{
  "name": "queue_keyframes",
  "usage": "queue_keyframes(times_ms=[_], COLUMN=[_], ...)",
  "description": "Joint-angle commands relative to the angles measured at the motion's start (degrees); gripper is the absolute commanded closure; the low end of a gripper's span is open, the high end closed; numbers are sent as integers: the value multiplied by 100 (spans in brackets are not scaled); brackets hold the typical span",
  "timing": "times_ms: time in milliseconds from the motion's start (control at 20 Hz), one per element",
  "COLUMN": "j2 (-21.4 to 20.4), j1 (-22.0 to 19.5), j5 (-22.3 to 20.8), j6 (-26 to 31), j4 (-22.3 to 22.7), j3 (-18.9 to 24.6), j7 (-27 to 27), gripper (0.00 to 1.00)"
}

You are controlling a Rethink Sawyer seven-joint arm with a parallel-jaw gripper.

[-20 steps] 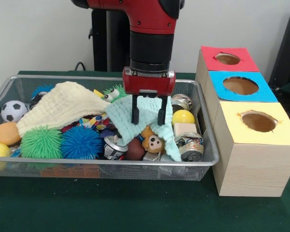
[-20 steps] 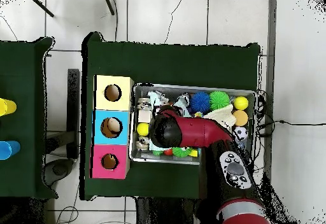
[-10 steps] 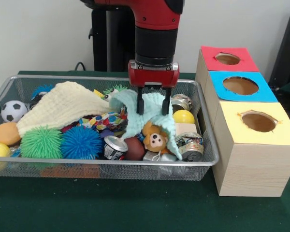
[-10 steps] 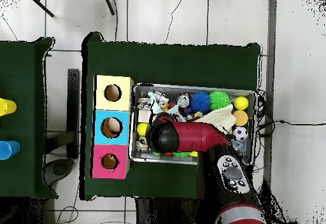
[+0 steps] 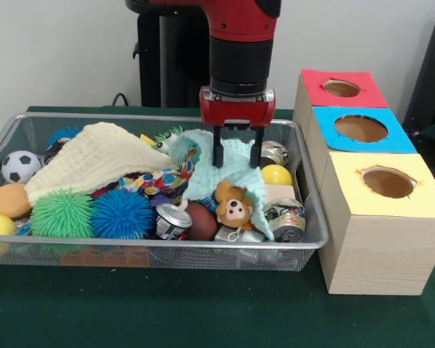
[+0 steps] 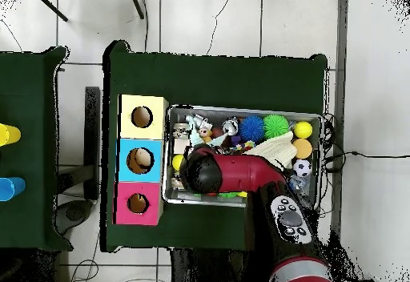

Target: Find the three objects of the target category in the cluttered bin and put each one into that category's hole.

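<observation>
- Over the right half of the wire bin (image 5: 14, 141), the gripper (image 5: 236, 156) hangs with its two fingers spread apart and nothing between them; their tips sit at the top of a crumpled mint cloth (image 5: 232, 168).
- The target category is not stated, so which three things are wanted cannot be told. The step in hand looks like searching, with the cloth as the cover to clear.
- Just below the cloth's front edge a small stuffed monkey (image 5: 232, 206) lies in plain sight. Beside it are dented cans (image 5: 286, 225), a yellow ball (image 5: 275, 175) and a brown ball (image 5: 201, 222).
- To do this well, I would pinch the cloth at a raised fold rather than press flat into it, so the fingers close on fabric alone and not on the toy or a can beneath.
- A lift straight up, then a move toward the bin's left half, would bare the heap without dragging small things over the rim.
- A second, cream cloth (image 5: 94, 156) covers much of the left half, with spiky green (image 5: 61, 214) and blue (image 5: 121, 214) balls in front of it. More targets may hide under it.
- The three boxes stand on the green surface (image 5: 203, 312) just right of the bin, with holes in yellow (image 5: 386, 181), blue (image 5: 360, 128) and red (image 5: 341, 88) tops. In the overhead view something pale seems to sit in the blue box's hole (image 6: 141, 161).
- The risk is cloth snagging on the wire rim.
</observation>
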Motion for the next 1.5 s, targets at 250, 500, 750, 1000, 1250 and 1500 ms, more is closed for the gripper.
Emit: queue_keyframes(times_ms=[250,500,750,1000,1250,1500], j2=[87,96,127,5,-186,-761], j1=[-221,-252,-245,-254,-367,-661], j5=[-315,-423,-452,-432,-337,-88], j6=[590,386,340,401,612,1334], j4=[105,87,61,160,223,414], j3=[646,713,776,812,952,1253], j7=[-333,-367,-308,-205,-284,-598], gripper=[0,100,100,100,100,100])
